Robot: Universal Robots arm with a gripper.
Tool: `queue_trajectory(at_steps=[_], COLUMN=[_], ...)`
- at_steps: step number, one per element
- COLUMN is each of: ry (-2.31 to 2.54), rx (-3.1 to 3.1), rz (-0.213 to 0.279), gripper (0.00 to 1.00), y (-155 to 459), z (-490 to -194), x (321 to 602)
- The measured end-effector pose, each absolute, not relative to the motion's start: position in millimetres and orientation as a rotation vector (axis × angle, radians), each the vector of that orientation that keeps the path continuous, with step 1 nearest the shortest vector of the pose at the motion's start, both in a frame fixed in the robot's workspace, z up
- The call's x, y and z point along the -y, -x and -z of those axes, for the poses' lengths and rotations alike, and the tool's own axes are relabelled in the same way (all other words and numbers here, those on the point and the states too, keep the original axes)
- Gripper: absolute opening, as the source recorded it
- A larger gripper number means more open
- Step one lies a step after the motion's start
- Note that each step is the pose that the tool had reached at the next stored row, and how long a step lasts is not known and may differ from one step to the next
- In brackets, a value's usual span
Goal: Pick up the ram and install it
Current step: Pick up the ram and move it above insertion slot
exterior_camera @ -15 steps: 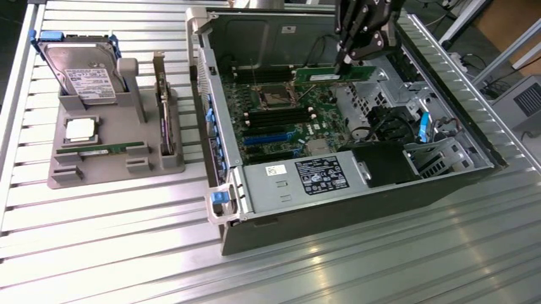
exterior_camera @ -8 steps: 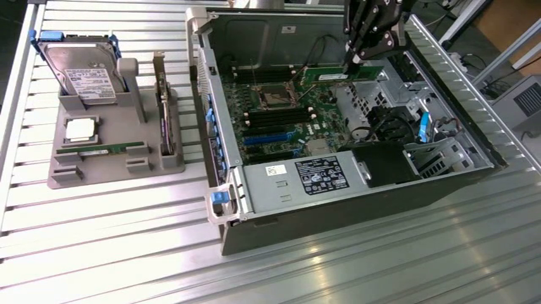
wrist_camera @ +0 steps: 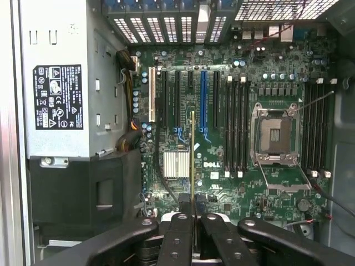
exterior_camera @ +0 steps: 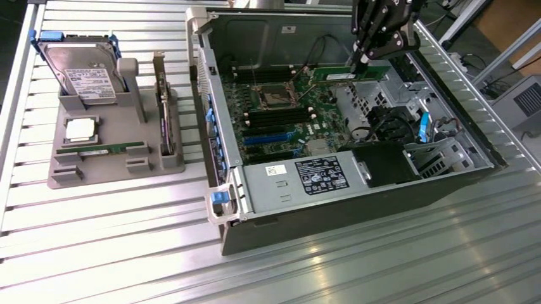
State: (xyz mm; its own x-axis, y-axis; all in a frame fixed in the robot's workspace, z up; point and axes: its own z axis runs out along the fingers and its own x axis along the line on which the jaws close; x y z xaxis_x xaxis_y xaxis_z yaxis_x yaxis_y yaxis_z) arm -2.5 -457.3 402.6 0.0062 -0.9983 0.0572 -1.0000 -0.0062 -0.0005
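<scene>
The gripper (exterior_camera: 365, 61) is clamped on the ram (exterior_camera: 345, 75), holding it by its upper edge above the open computer case (exterior_camera: 355, 212) (far side, exterior view's right). The ram hangs edge-on over the motherboard (wrist_camera: 222, 188), contact edge downward, presumably to meet a slot squarely.

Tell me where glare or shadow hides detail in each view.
Exterior view: light glares in streaks off the ribbed table, and the case is shaded inside. Wrist view: the board is evenly lit, the ram shows edge-on as a thin line, the black shroud is too dark for detail.
</scene>
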Motion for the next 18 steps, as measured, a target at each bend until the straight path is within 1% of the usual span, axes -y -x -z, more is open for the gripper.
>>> queue_trajectory(at_steps=[13, 18], ry=[-2.2, -2.197], rx=[2.186, 2.183], rz=[-0.064, -0.069], gripper=[0.12, 0.12], y=[-20, -22], z=[-403, -403], x=[457, 441])
